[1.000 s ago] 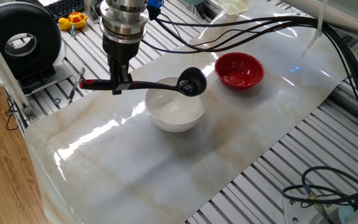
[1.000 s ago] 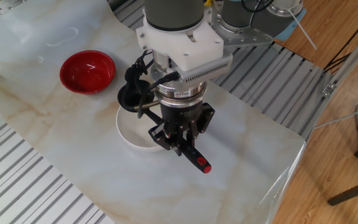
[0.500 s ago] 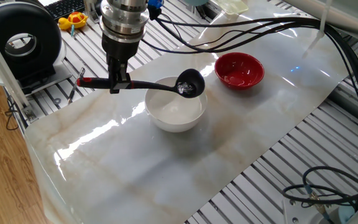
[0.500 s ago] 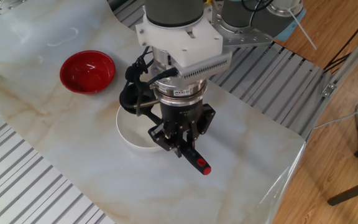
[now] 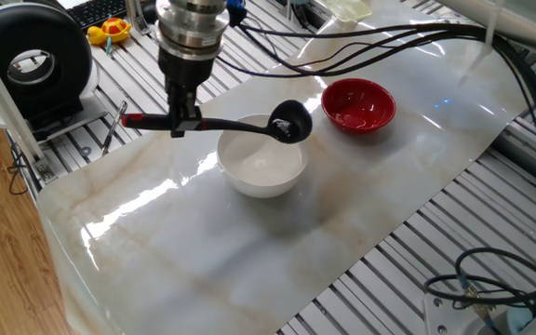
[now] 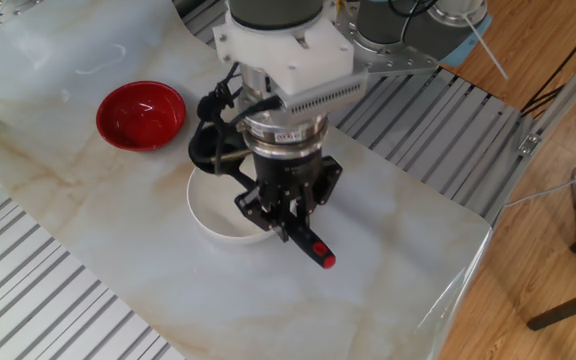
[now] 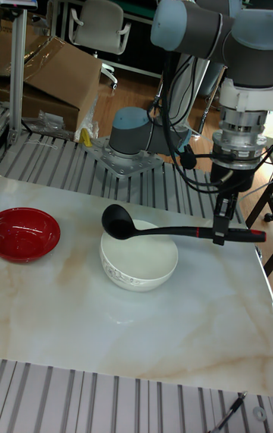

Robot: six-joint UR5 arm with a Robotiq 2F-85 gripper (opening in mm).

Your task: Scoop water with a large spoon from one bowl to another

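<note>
My gripper (image 5: 182, 124) (image 6: 286, 220) (image 7: 221, 233) is shut on the handle of the large spoon (image 5: 235, 124) (image 7: 163, 230), a long black ladle with a red tip (image 6: 325, 261). The ladle is held level above the table. Its round scoop (image 5: 290, 122) (image 7: 116, 218) (image 6: 206, 150) hangs over the rim of the white bowl (image 5: 261, 169) (image 6: 211, 208) (image 7: 139, 261) on the side toward the red bowl (image 5: 358, 105) (image 6: 140, 115) (image 7: 27, 233). Water in the scoop or the bowls is too faint to tell.
The bowls stand on a marble-patterned sheet (image 5: 249, 242) over a slatted metal table. A black ring-shaped device (image 5: 31, 60) sits at the left, with a keyboard and a yellow toy (image 5: 108, 31) behind it. Black cables (image 5: 389, 42) run across the far side.
The gripper and ladle have risen slightly and shifted toward the red bowl. The scoop is still over the rim of the white bowl.
</note>
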